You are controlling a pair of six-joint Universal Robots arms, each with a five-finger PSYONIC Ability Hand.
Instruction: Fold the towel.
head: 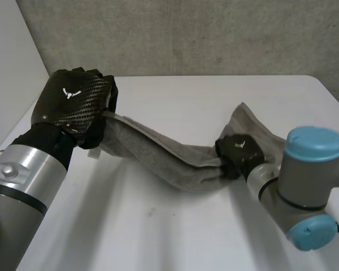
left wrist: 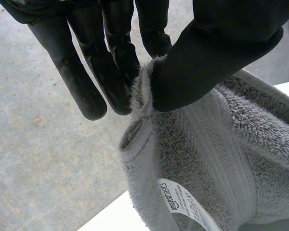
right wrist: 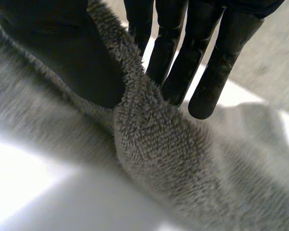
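Note:
A grey towel (head: 175, 161) stretches in a bunched band across the white table (head: 175, 101). My left hand (head: 79, 104) is raised over the table's left side and pinches one end of the towel. Its wrist view shows the thumb (left wrist: 216, 53) pressing the towel's hemmed edge (left wrist: 144, 110) against the fingers (left wrist: 111, 72), with a white label (left wrist: 183, 204) below. My right hand (head: 240, 153) rests low at the right and pinches a fold of towel (right wrist: 149, 139) between its thumb (right wrist: 72, 57) and fingers (right wrist: 183, 53). More towel lies heaped behind it (head: 251, 124).
A grey wall (head: 186, 34) runs behind the table's far edge. A pale panel (head: 11, 68) stands at the left. Bare tabletop lies in front of the towel (head: 158, 226) and beyond it towards the wall.

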